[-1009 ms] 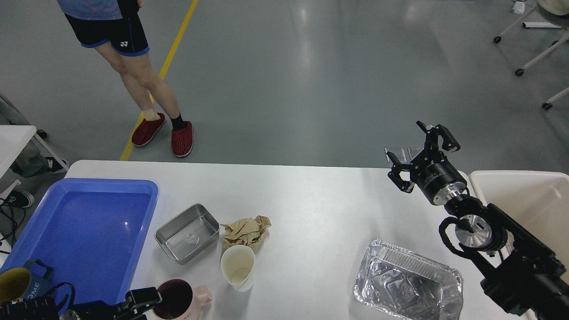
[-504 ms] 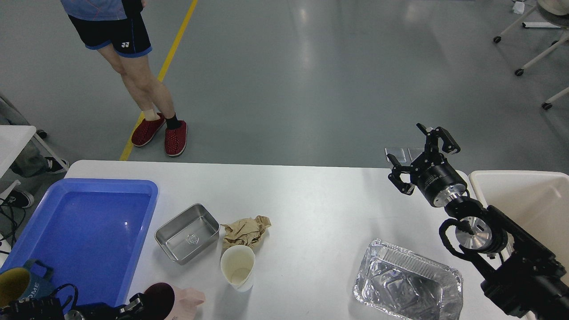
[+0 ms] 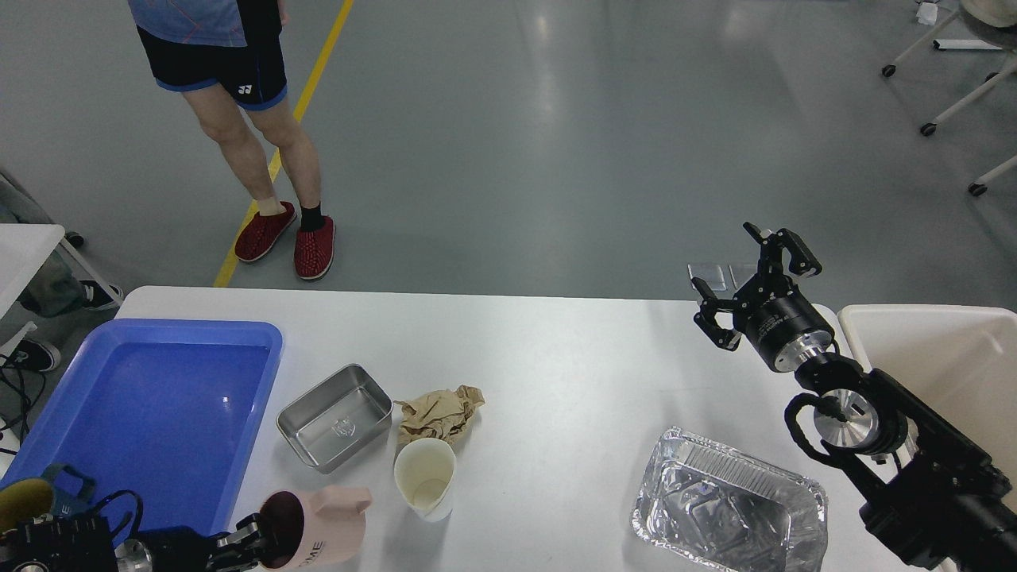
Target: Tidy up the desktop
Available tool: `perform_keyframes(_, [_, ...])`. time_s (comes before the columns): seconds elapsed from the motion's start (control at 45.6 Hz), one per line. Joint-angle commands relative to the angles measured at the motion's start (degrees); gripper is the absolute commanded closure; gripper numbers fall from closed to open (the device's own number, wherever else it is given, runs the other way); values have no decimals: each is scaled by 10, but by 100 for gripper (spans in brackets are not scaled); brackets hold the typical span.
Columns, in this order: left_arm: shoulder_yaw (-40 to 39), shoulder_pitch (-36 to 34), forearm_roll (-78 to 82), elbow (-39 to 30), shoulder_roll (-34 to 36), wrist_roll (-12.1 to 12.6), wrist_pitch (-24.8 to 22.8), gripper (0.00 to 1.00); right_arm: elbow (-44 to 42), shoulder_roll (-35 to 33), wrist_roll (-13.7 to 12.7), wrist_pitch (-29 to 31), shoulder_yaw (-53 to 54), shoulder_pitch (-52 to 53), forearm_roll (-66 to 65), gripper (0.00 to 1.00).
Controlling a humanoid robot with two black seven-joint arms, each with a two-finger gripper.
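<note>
White matte rectangular worktop [image 3: 556, 342] with rounded corners, spanning the near half of the view. At far left on it, large blue plastic tray [image 3: 143, 397]. Just right of the tray, small stainless-steel rectangular dish [image 3: 335, 427], upright. Beside the dish, crumpled brown paper wad [image 3: 439, 415], touching or nearly touching the rim of a cream paper cup [image 3: 426, 478] standing near it. At the near left edge, pink plastic mug [image 3: 318, 527] with a dark interior, tilted with its mouth to the left; left end effector [image 3: 242, 540] at the mug's rim, fingers apparently closed over the rim, grip partly hidden. Yellow-lined dark mug [image 3: 28, 500] at the near-left corner of the tray. Near right, crinkled aluminium foil tray [image 3: 727, 504], upright. Right end effector [image 3: 751, 278] raised above the far right edge of the worktop, fingers spread wide, holding nothing. Beige bin [image 3: 937, 357] at far right.
</note>
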Motion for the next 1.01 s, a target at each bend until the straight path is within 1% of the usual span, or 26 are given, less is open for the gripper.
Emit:
perform_keyframes(0.0, [-3,-11,0,-38,48,0,-14,99,0,0,0,0,0,-1,0,0])
perform_keyframes(0.132, [-11,-25,2,-72,124,-3,-35,98,-2,1,0,0,0,-2,0,0])
perform_keyframes(0.241, [-36,-34,0,-79,193,-12,-74,98,-2,0,0,0,0,-2,0,0])
perform_keyframes(0.417, [-80,-34,-12,-81,277,-39,-114,96,-1,0,0,0,0,-1,0,0])
perform_keyframes(0.439, [-89,-35,-20,-82,299,-45,-123,96,-1,0,0,0,0,-2,0,0])
perform_keyframes(0.614, [-136,-37,-76,-83,401,-70,-192,96,-1,1,0,0,0,-5,0,0])
perform_keyframes(0.767, [-161,-57,-122,-81,468,-70,-248,96,-2,4,0,-1,0,-5,0,0])
perform_keyframes(0.877, [-159,-94,-134,-80,490,-68,-283,95,-2,9,0,-2,0,-4,-1,0])
perform_keyframes(0.987, [-156,-108,-134,-78,491,-66,-287,95,-2,9,0,-2,0,-4,-1,0])
